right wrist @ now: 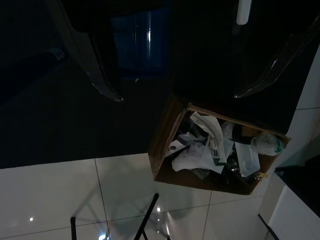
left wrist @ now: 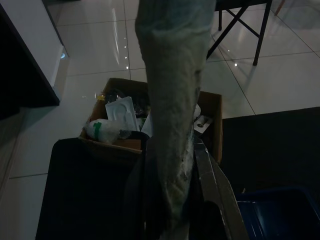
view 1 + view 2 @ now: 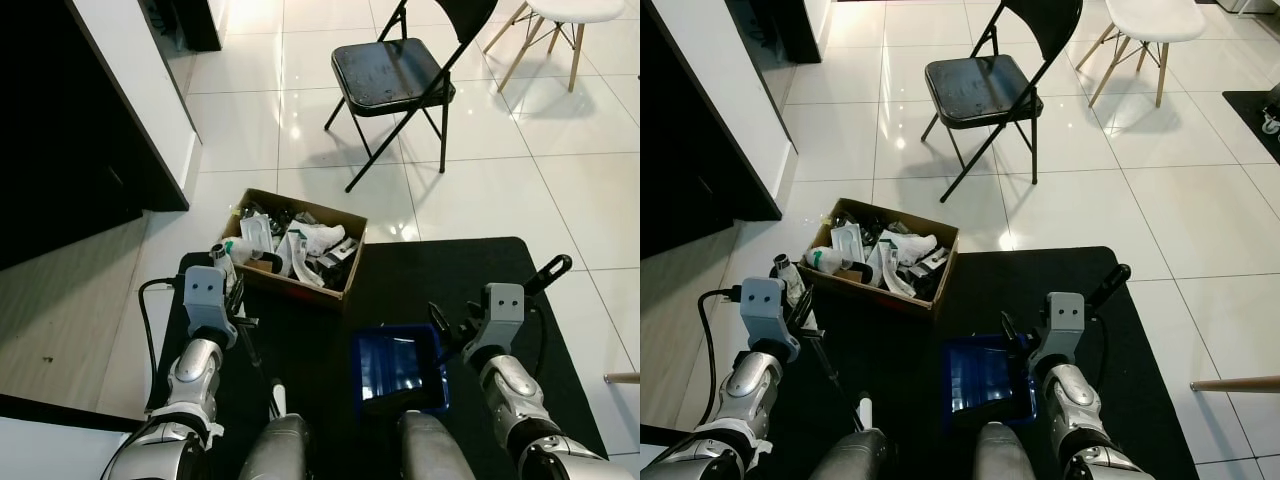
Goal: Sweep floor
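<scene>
left gripper (image 3: 238, 300): hanging just on the near side of the cardboard box (image 3: 300, 284), its fingers (image 2: 216, 190) pinching a grey broom stick (image 2: 175, 125) that's running down toward the robot's legs

right gripper (image 1: 177, 94): hovering near the box too, off to its right, fingers standing spread with nothing between them as far as I'm seeing

dustpan (image 3: 398, 368): blue one, lying on the black mat (image 3: 450, 270) near the box, just beside the right gripper; can't tell if anything's touching it

progress: I'm guessing it's getting toward the late part. The box is sitting stuffed with wrappers and paper scraps, and the tiles around it are looking pretty clean

left to do: probably one last pass. Crumbs on the dark mat aren't showing either way

cable (image 3: 150, 330): looping over the mat's edge to the left of the box, could be snagging the broom

dark cabinet (image 3: 60, 130): standing left of the box, boxing in that side

folding chair (image 3: 385, 70): black, sitting beyond the box; its legs are going to be blocking a sweep there

white chair (image 3: 560, 15): further out, beyond and right of the box
</scene>
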Robot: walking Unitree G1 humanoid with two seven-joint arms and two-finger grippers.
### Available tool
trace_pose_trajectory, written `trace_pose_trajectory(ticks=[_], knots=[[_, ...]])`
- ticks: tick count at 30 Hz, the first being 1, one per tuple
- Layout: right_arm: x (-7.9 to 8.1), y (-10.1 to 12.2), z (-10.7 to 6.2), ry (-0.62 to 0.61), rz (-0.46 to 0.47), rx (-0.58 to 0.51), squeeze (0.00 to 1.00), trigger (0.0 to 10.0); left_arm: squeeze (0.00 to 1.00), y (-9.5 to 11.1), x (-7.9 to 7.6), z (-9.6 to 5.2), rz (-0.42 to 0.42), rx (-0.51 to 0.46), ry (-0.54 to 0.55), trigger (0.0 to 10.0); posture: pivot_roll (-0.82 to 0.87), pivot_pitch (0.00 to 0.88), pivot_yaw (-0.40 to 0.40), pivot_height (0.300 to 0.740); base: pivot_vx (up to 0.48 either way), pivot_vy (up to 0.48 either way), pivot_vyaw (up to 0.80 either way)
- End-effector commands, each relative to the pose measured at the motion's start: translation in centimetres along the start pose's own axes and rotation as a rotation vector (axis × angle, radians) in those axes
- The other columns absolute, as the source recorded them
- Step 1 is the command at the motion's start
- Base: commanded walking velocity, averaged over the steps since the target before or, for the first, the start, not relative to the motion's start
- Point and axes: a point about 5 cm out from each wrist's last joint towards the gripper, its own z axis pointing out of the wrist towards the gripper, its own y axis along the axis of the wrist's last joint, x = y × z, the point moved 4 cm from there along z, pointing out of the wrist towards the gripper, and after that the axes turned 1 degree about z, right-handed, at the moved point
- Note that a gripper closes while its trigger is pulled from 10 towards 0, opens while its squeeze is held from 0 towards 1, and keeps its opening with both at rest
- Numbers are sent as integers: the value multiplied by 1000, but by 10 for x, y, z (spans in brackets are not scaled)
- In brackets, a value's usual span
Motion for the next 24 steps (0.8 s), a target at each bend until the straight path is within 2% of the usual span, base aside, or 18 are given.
trace_pose_trajectory(ticks=[1,24], knots=[[-1,-9,-4,-2,4,28,0,10000,0,-19,-5,-10,-35,69,4,10000,15,52,-12,740,0,0,0],[-1,-13,-8,13,24,34,0,10000,0,-22,-5,-14,-37,69,2,10000,20,42,-21,740,0,0,0]])
